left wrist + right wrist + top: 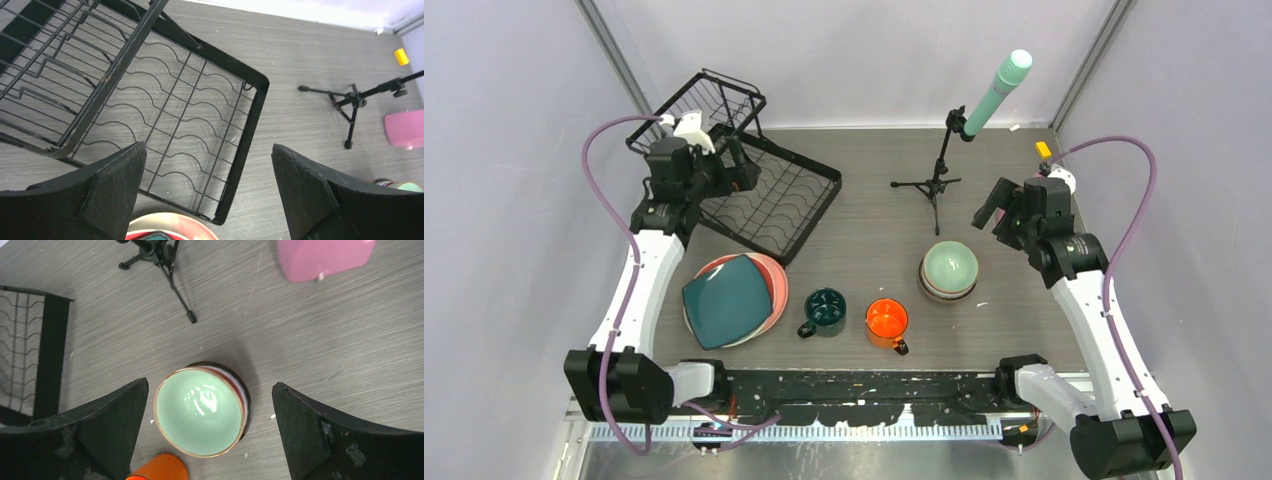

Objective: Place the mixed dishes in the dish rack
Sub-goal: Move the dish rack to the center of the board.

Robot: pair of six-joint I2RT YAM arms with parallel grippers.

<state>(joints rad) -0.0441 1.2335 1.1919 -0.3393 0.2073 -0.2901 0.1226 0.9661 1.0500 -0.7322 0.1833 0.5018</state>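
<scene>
The black wire dish rack (812,220) lies at the back left, its raised basket (714,105) at the far end, with nothing in it. My left gripper (740,168) hovers over its tray, open and empty; the left wrist view shows the rack's corner (250,125) between the fingers. A dark teal plate (727,298) tops a pink and reddish plate stack (774,285). A dark green mug (826,309) and an orange mug (887,320) stand in front. My right gripper (992,212) is open above the mint bowl (197,410), which tops a bowl stack (950,268).
A black tripod (934,185) holding a mint cylinder (999,90) stands at the back centre. A pink wedge (322,255) lies on the table beyond the bowls. A small yellow piece (1044,149) sits at the back right. Grey walls close in on both sides.
</scene>
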